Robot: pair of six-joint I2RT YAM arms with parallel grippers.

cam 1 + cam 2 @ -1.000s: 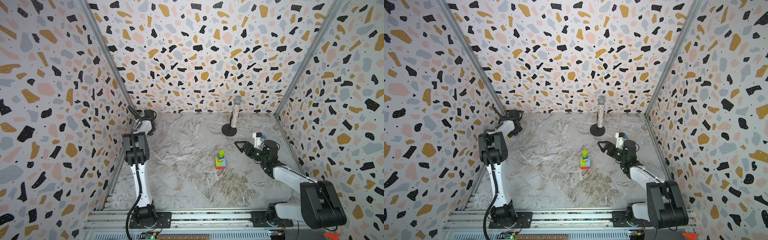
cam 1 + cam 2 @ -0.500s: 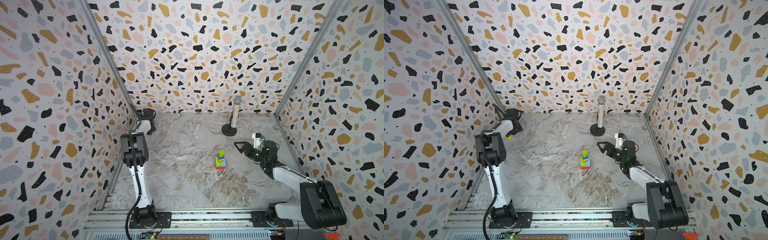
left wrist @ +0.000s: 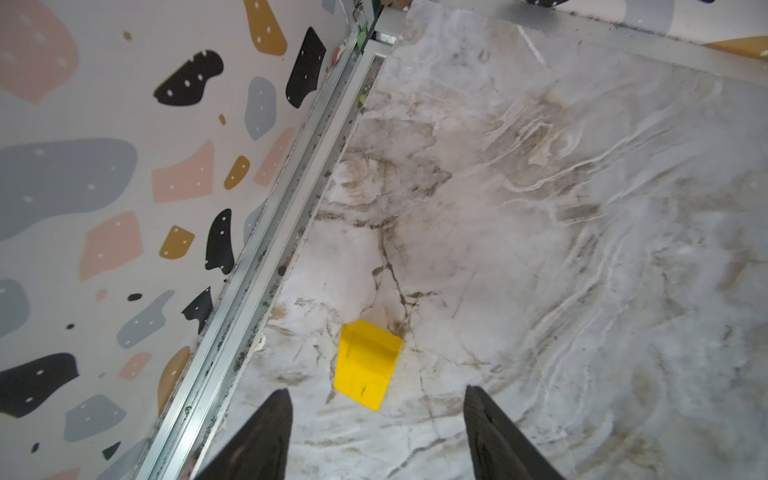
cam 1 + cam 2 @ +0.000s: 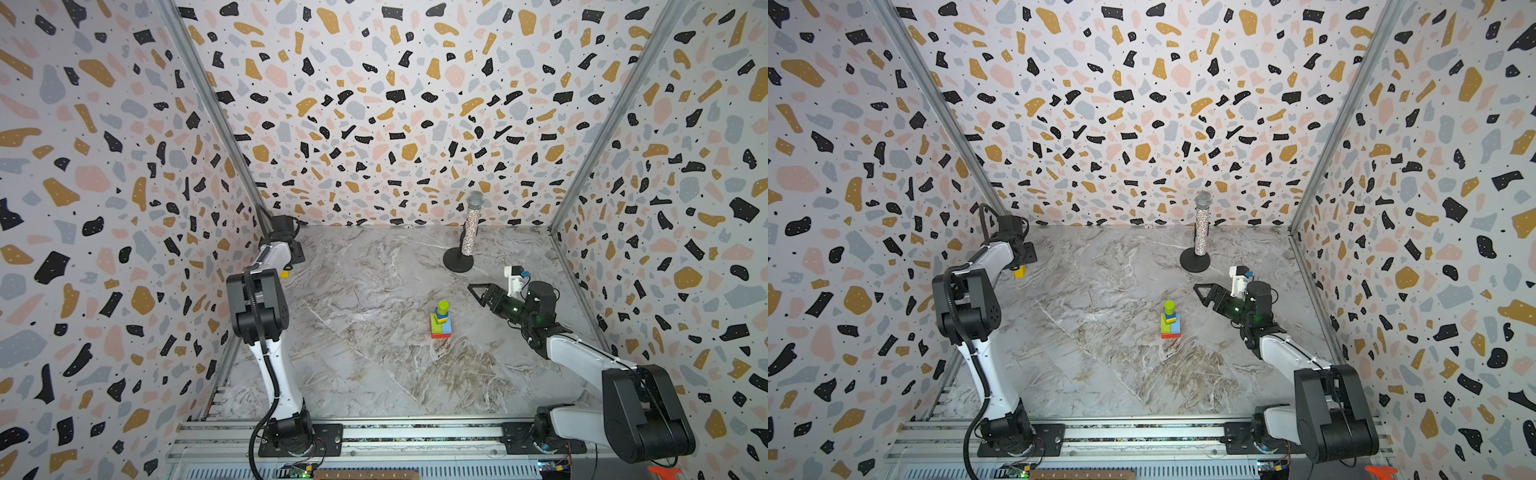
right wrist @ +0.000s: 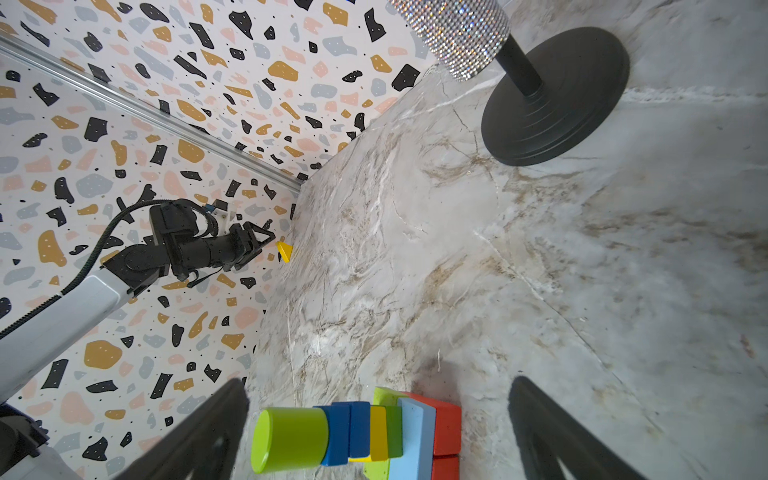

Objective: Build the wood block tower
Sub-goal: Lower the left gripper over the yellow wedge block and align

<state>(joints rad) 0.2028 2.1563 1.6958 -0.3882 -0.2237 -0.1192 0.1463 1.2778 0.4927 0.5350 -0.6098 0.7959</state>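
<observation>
Near the wall rail [image 3: 257, 266] lies yellow block [image 3: 365, 368]; left fingers [image 3: 266, 436] apart.

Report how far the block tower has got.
Done: the tower stands, red base up to a green cylinder on top. In hand: nothing yet; the left claw hangs open near a loose yellow block by the wall, and the right claw sits open beside the tower. Left: grasp that block and stack it.

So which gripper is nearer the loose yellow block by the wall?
Left. The left gripper hovers just short of the yellow block, jaws open, not gripping it. The right gripper sits across the table, beside the tower.
</observation>
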